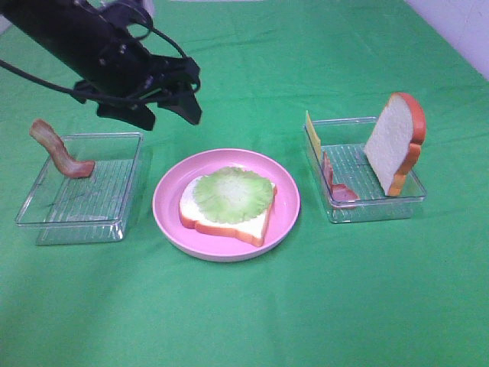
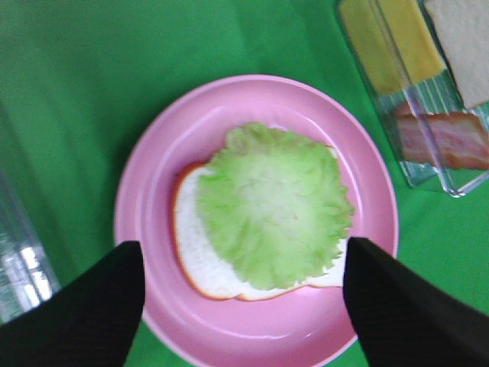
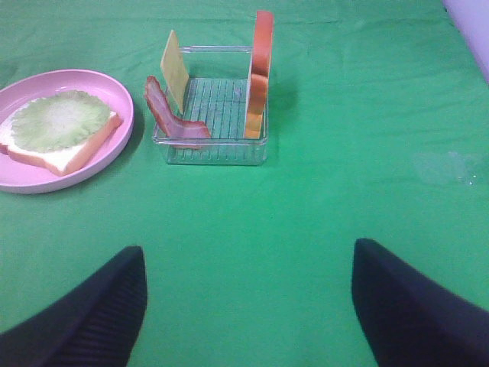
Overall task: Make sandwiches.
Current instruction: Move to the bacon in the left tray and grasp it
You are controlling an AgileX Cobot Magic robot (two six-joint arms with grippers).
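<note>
On the pink plate (image 1: 164,200) lies a white bread slice (image 1: 256,223) with a pale green lettuce leaf (image 1: 233,195) on top. My left gripper (image 1: 174,98) hovers open above and behind the plate; in the left wrist view its fingers (image 2: 92,306) stand wide on either side of the lettuce (image 2: 271,202), holding nothing. A red-brown bacon strip (image 1: 58,151) leans in the left tray (image 1: 76,229). The right tray (image 1: 374,210) holds an upright bread slice (image 1: 393,138), a cheese square (image 1: 311,130) and pink ham (image 1: 341,193). My right gripper (image 3: 248,264) is open over bare cloth, short of that tray (image 3: 214,157).
Green cloth covers the whole table. The plate sits between the two clear trays with narrow gaps on each side. A pale floor shows beyond the table's far right corner (image 1: 458,30). The right arm is outside the high view.
</note>
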